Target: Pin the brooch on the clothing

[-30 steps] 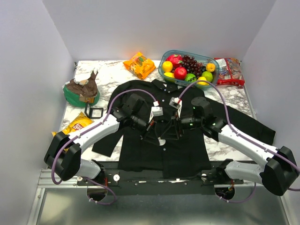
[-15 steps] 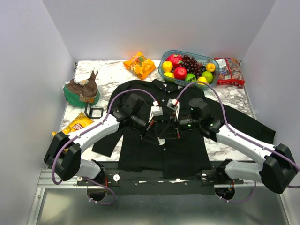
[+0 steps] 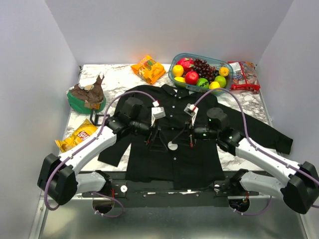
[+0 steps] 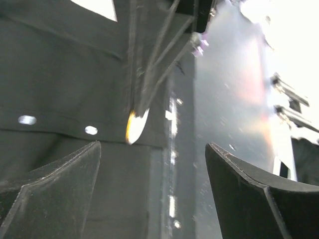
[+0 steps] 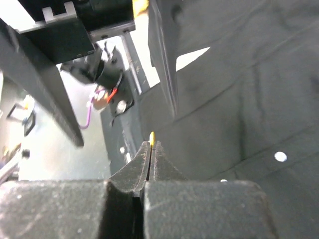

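Bench (image 3: 122, 74) of white marble carries the clothing (image 3: 197, 164), a black shirt spread flat from the middle to the near edge, collar toward the far edge. My left arm (image 3: 89, 144) and right arm (image 3: 259, 154) meet over the shirt's front. My left jaws stand wide apart over the cloth, holding nothing. My right jaws are pressed together on the brooch (image 3: 172, 146), a pale disc pinched at their tips, over the button strip near two white buttons (image 4: 90, 130).
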### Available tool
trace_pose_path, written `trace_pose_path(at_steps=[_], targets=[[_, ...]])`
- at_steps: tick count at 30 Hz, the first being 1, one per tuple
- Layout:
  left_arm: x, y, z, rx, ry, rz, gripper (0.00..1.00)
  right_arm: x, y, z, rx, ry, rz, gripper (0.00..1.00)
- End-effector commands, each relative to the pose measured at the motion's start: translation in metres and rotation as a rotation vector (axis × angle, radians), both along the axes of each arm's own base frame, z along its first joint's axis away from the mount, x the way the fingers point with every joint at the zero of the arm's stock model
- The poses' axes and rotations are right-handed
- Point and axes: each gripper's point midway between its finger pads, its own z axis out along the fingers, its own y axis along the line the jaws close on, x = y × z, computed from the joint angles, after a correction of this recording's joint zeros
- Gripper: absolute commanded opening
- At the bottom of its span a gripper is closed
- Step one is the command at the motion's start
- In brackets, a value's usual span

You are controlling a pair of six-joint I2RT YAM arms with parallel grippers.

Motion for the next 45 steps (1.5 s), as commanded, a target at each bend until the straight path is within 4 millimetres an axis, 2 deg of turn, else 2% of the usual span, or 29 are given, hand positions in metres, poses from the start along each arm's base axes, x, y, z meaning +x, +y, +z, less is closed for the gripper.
trace_pose_path(at_steps=[1, 2, 3, 4, 5, 6, 7, 9, 10, 12, 13, 14, 19, 24, 26, 28, 36, 37, 39, 40, 41, 43, 45], targets=[[0.032, 0.009, 0.015, -0.026, -0.136, 0.213, 0.93, 0.020, -0.006, 0.032, 0.096, -0.084, -0.174, 0.01], [0.040, 0.008, 0.026, -0.060, -0.180, 0.262, 0.93, 0.020, -0.007, 0.054, 0.167, -0.121, -0.190, 0.01], [0.044, 0.010, 0.039, -0.098, -0.213, 0.318, 0.93, 0.021, -0.007, 0.059, 0.192, -0.134, -0.201, 0.01], [0.043, 0.012, 0.036, -0.113, -0.153, 0.380, 0.93, 0.023, -0.008, 0.067, 0.218, -0.157, -0.213, 0.01], [0.053, 0.012, 0.052, -0.184, -0.205, 0.437, 0.92, 0.024, -0.007, 0.081, 0.264, -0.183, -0.213, 0.01], [0.049, 0.014, 0.066, -0.243, -0.229, 0.455, 0.91, 0.024, -0.005, 0.085, 0.283, -0.189, -0.210, 0.01], [0.046, 0.016, 0.058, -0.257, -0.206, 0.469, 0.91, 0.024, -0.005, 0.091, 0.305, -0.196, -0.211, 0.01], [0.045, 0.020, 0.082, -0.376, -0.218, 0.528, 0.89, 0.024, -0.001, 0.103, 0.355, -0.205, -0.198, 0.01], [0.045, 0.023, 0.075, -0.383, -0.198, 0.554, 0.86, 0.024, 0.000, 0.109, 0.371, -0.211, -0.190, 0.01], [0.043, 0.027, 0.092, -0.476, -0.182, 0.585, 0.82, 0.023, 0.003, 0.117, 0.397, -0.219, -0.170, 0.01], [0.041, 0.028, 0.088, -0.485, -0.168, 0.590, 0.79, 0.024, 0.005, 0.117, 0.394, -0.216, -0.161, 0.01], [0.040, 0.028, 0.095, -0.519, -0.175, 0.589, 0.78, 0.022, 0.007, 0.122, 0.410, -0.223, -0.153, 0.01], [0.039, 0.024, 0.087, -0.500, -0.130, 0.577, 0.65, 0.019, 0.011, 0.127, 0.435, -0.225, -0.122, 0.01], [0.039, 0.019, 0.087, -0.512, -0.110, 0.558, 0.59, 0.016, 0.013, 0.127, 0.445, -0.220, -0.112, 0.01], [0.038, 0.018, 0.090, -0.521, -0.115, 0.549, 0.53, 0.016, 0.014, 0.128, 0.448, -0.221, -0.109, 0.01], [0.037, 0.015, 0.090, -0.521, -0.111, 0.538, 0.42, 0.015, 0.014, 0.127, 0.447, -0.220, -0.108, 0.01], [0.032, 0.006, 0.083, -0.501, -0.090, 0.498, 0.38, 0.015, 0.017, 0.127, 0.441, -0.219, -0.101, 0.01], [0.032, 0.006, 0.083, -0.500, -0.091, 0.495, 0.31, 0.016, 0.017, 0.126, 0.439, -0.218, -0.104, 0.01], [0.031, 0.004, 0.083, -0.497, -0.091, 0.485, 0.22, 0.017, 0.017, 0.124, 0.437, -0.212, -0.107, 0.01], [0.029, 0.003, 0.083, -0.496, -0.093, 0.474, 0.13, 0.018, 0.017, 0.123, 0.436, -0.214, -0.112, 0.01], [0.028, 0.003, 0.083, -0.497, -0.095, 0.470, 0.07, 0.019, 0.016, 0.122, 0.429, -0.210, -0.117, 0.01], [0.028, 0.003, 0.083, -0.495, -0.097, 0.463, 0.00, 0.020, 0.016, 0.121, 0.418, -0.211, -0.127, 0.01], [0.026, 0.001, 0.079, -0.468, -0.090, 0.446, 0.00, 0.021, 0.015, 0.118, 0.398, -0.214, -0.135, 0.09]])
